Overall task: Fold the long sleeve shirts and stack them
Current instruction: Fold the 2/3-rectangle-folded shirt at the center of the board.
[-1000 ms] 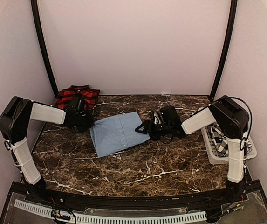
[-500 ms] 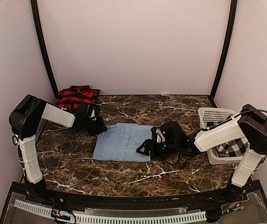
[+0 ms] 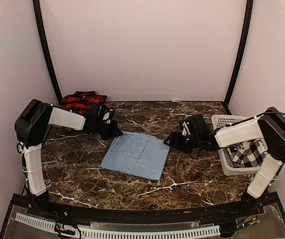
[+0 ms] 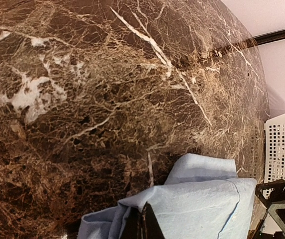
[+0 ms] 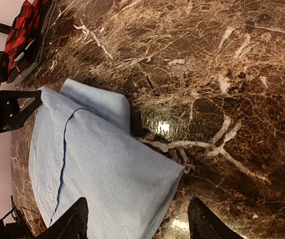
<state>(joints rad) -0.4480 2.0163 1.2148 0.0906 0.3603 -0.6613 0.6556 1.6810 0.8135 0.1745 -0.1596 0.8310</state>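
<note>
The blue shirt [image 3: 136, 155] lies folded into a rough rectangle at the middle of the table [image 3: 157, 186], turned slightly askew, with its button placket showing on top. Its back left corner is bunched up around the left gripper [image 3: 115, 132], whose fingers [image 4: 143, 224] are pressed together on that edge of cloth, as the left wrist view shows. At the opposite side, the right gripper [image 3: 174, 141] sits low just beside the shirt's right corner. In the right wrist view its two fingers [image 5: 77, 219] stand spread wide, with the corner of the shirt lying flat on the marble between and below them, not gripped. A fold of the blue cloth curls up slightly along the far edge. The red plaid shirt [image 3: 81, 102] rests folded in the back left corner of the table, just behind the left gripper. At the right edge stands the white basket [image 3: 227, 121], and the checked shirt [image 3: 249, 153] lies crumpled inside it, partly hidden by the right arm.
</note>
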